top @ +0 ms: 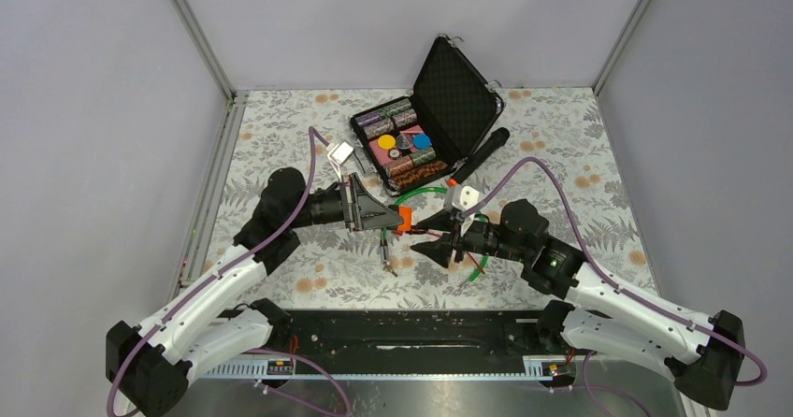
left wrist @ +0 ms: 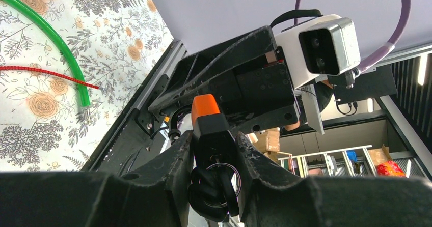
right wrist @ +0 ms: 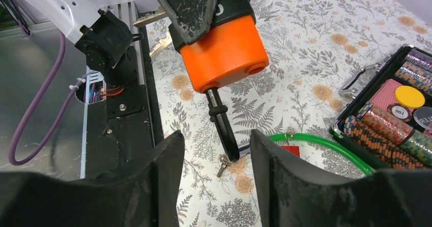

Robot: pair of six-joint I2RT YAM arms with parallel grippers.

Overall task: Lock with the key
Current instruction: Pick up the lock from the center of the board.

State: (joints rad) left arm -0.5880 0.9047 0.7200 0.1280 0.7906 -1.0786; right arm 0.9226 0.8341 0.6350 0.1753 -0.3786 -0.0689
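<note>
My left gripper (top: 397,217) is shut on an orange and black padlock (top: 405,217) and holds it above the table. In the left wrist view the lock (left wrist: 206,110) sits between my fingers, with a key ring and black-headed keys (left wrist: 216,189) hanging from it. In the right wrist view the orange lock (right wrist: 224,54) hangs in front, with a black shackle (right wrist: 224,128) pointing down. The tiny silvery key (right wrist: 222,165) lies on the cloth by the shackle's tip. I cannot tell whether they touch. My right gripper (right wrist: 216,140) is open and empty, just right of the lock (top: 439,235).
A green cable loop (top: 421,193) and a thin red cord (left wrist: 46,73) lie on the flowered cloth. An open black case of poker chips (top: 458,90) stands behind, with a black cylinder (top: 482,153) beside it. A small white camera sits on my left arm.
</note>
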